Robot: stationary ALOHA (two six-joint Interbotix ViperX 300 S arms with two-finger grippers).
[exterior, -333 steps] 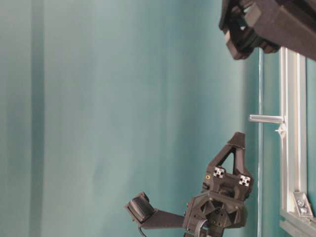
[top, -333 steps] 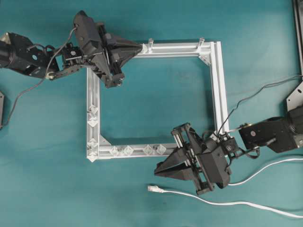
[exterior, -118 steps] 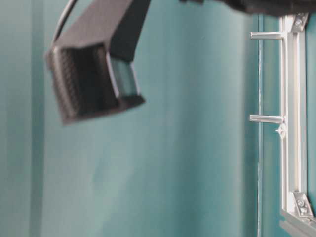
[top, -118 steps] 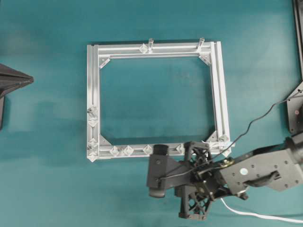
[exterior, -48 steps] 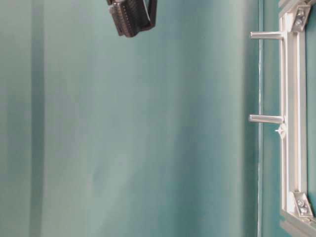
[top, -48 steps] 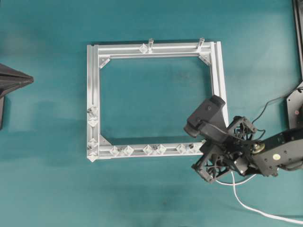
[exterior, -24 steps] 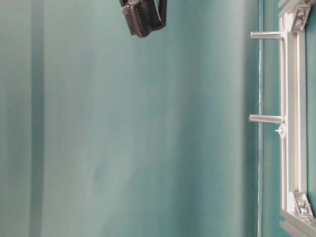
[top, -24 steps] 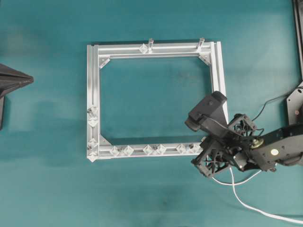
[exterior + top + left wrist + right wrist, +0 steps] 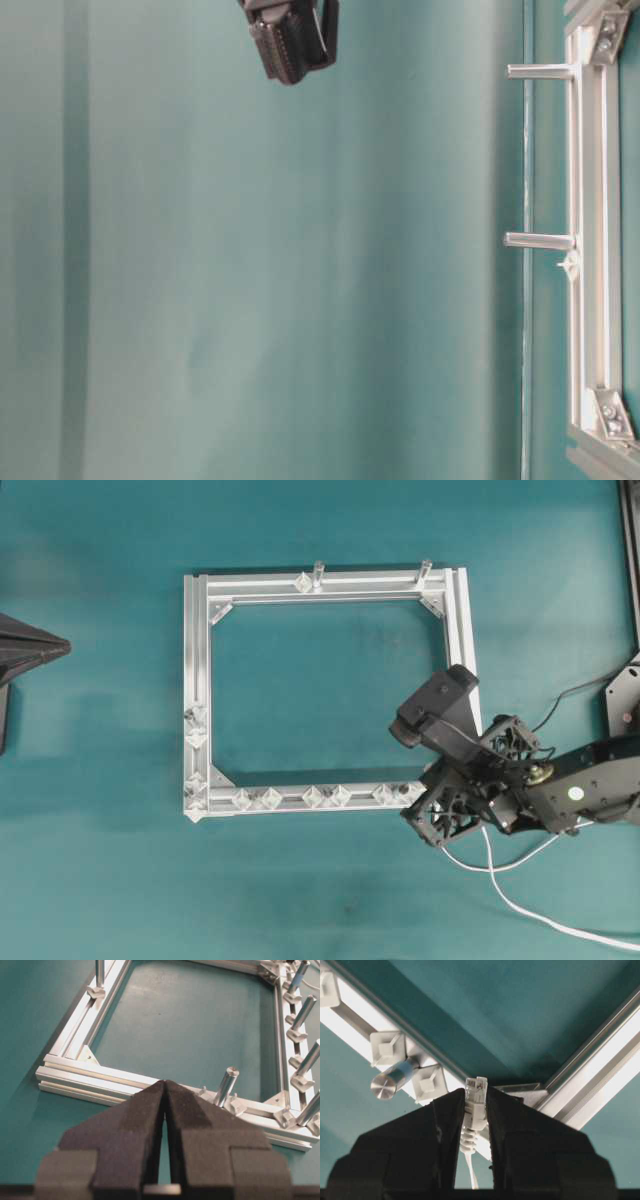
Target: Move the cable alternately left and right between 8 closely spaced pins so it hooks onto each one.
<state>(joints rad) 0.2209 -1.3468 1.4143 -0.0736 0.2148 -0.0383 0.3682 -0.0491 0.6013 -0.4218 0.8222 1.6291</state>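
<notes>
Right gripper [image 9: 476,1110] fingers [image 9: 447,1125] squeezing the cable [image 9: 475,1105] plug above the frame [image 9: 196,680] corner beside the pins [image 9: 326,796], left gripper [image 9: 165,1091] fingers pressed together, holding nothing.

The right arm [image 9: 530,795] covers the near right corner of the frame [image 9: 195,680], so any pins under it are hidden. The cable [image 9: 545,920] runs off the picture's right edge. In the table-level view the frame is cut off at the right edge. The left arm [image 9: 25,655] barely shows at the left edge.
</notes>
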